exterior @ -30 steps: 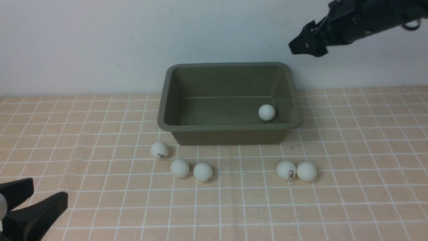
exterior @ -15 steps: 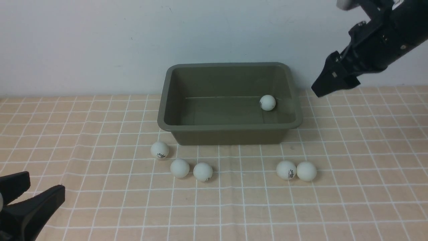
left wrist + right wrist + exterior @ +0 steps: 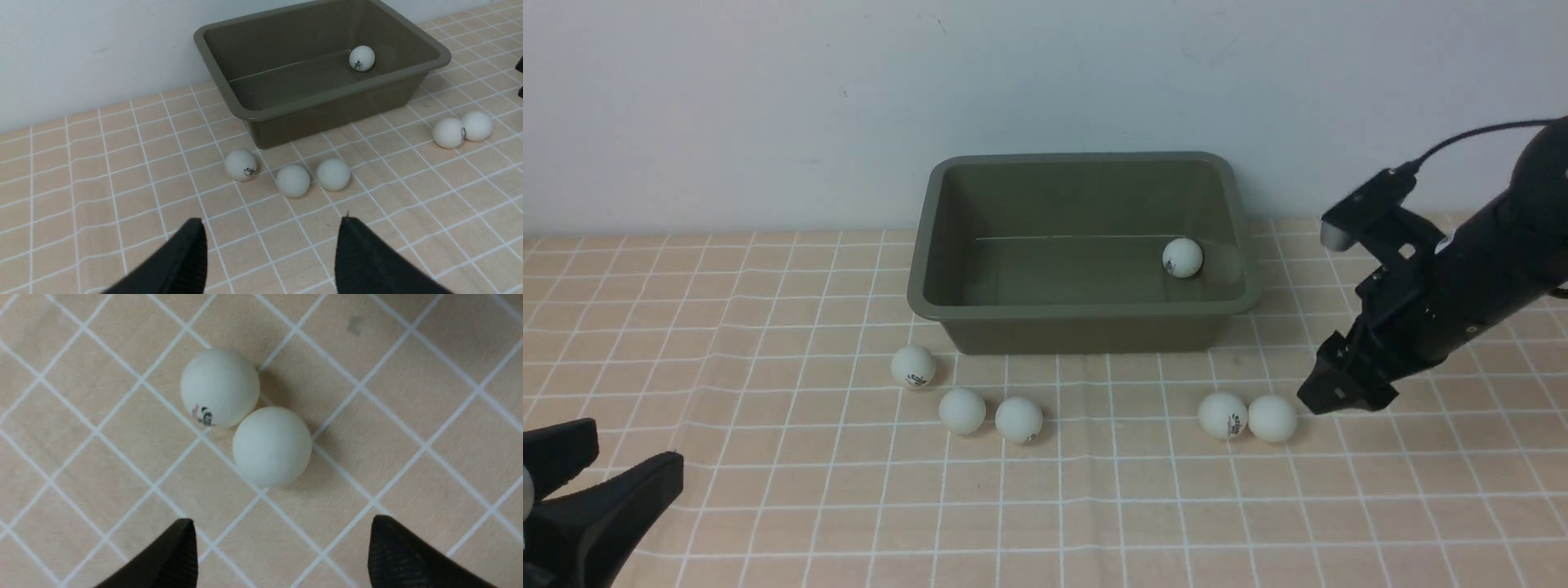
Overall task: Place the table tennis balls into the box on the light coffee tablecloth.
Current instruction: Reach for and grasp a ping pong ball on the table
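Right arm (image 3: 1462,294) is lowered over the light coffee tablecloth (image 3: 768,506) that covers the bench, its jaws open wide and empty. Two table tennis balls lie touching each other just ahead of those jaws: a plain ball (image 3: 272,446) nearer to them and a ball with a dark logo (image 3: 220,388) beyond it. Neither ball is between the jaws, and neither is touched. In the front view this pair sits in front of the box's right end, with the jaw tips just to the right of the plain ball.

The left arm's jaws, low at the near left corner, are also open and hold nothing. Three more balls (image 3: 962,410) lie in a loose row on the cloth in front of the box's left end, well apart from the left jaws.

The box (image 3: 1086,309), an olive-green tub, stands at the back of the cloth near the wall. It holds one ball (image 3: 1183,257), near its right end.

A second ago the right arm was high above the box's far right corner; it has since come down beside the pair. The ball inside the box has rolled slightly toward the back. The left jaws have hardly moved.
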